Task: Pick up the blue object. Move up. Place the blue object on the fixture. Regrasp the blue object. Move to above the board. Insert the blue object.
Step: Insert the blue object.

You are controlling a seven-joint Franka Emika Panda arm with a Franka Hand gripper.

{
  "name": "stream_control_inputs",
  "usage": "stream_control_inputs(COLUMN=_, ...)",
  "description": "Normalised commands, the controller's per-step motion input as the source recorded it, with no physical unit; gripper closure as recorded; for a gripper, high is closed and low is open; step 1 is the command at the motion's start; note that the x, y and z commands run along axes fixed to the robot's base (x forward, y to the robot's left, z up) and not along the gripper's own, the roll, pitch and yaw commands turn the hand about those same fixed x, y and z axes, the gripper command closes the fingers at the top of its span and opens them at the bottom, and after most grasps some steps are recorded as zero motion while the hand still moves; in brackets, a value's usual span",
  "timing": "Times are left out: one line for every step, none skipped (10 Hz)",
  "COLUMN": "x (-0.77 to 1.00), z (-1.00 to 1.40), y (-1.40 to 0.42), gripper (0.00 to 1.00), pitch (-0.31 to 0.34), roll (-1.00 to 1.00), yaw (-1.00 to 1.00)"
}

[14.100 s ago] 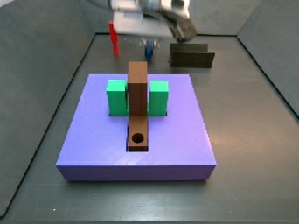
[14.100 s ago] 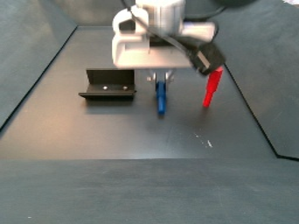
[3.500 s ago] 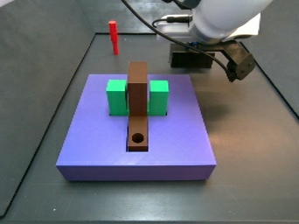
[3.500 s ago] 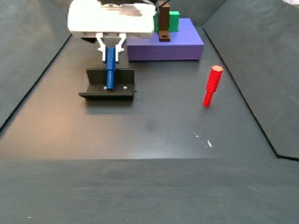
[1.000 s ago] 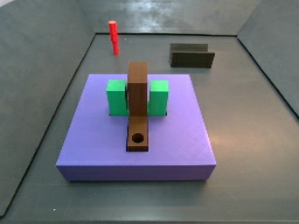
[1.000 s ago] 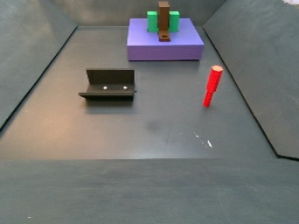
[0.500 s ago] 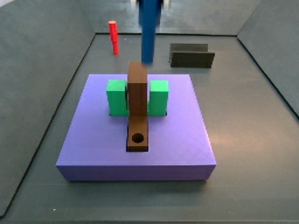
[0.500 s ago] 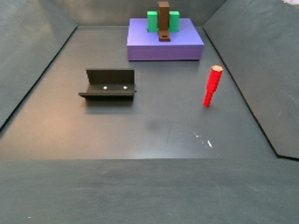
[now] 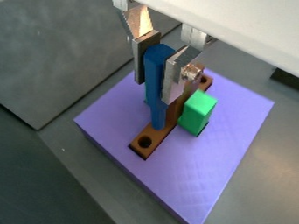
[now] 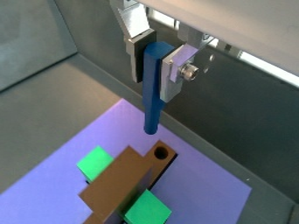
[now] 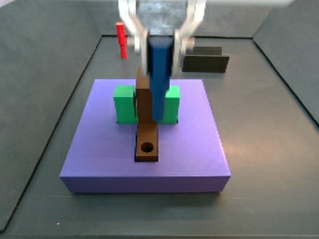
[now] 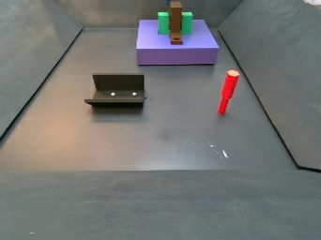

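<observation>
A: So, where am I standing in the sequence right now?

B: I'm reading this as the "move to above the board" step, just short of insertion. The end effector (image 9: 163, 59) is hanging over the board (image 11: 187, 149), its silver fingers (image 10: 177, 66) pinching the upper part of the blue peg (image 10: 155, 83), which is pointing straight down.

A: And the peg's tip relative to the hole?

B: In a wrist view the tip is hovering above the brown strip (image 10: 122, 185), close to the round hole (image 10: 159, 154) but not in it yet. In a side view the peg (image 11: 161, 63) is hanging over the strip between the two green blocks (image 11: 125, 104), so it looks to me a bit short of the hole (image 11: 147, 147), which sits nearer the front edge of the strip.

A: What am I needing for the next move?

B: I'm judging that I should be shifting along the strip until the tip is centred over the hole, then descending slowly with the peg kept vertical. The fixture (image 12: 116, 90) is sitting empty and the red peg (image 12: 228, 92) is standing well apart, so neither should be interfering.
</observation>
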Motion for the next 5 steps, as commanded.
stream_control_inputs(x=-0.05, z=-0.49, y=-0.15, gripper=1.00, pitch=0.000, roll=0.04, yaw=0.01)
stream_control_inputs(x=-0.01, z=-0.44, y=-0.18, gripper=1.00, pitch=0.004, roll=0.10, yaw=0.04)
stream_control_inputs(x=0.00, z=-0.42, y=-0.10, gripper=1.00, pitch=0.019, roll=0.09, yaw=0.00)
stream_control_inputs(x=-0.01, z=-0.37, y=-0.02, gripper=1.00, pitch=0.011, roll=0.07, yaw=0.00)
stream_control_inputs(x=-0.03, z=-0.32, y=0.00, gripper=1.00, pitch=0.000, roll=0.01, yaw=0.00)
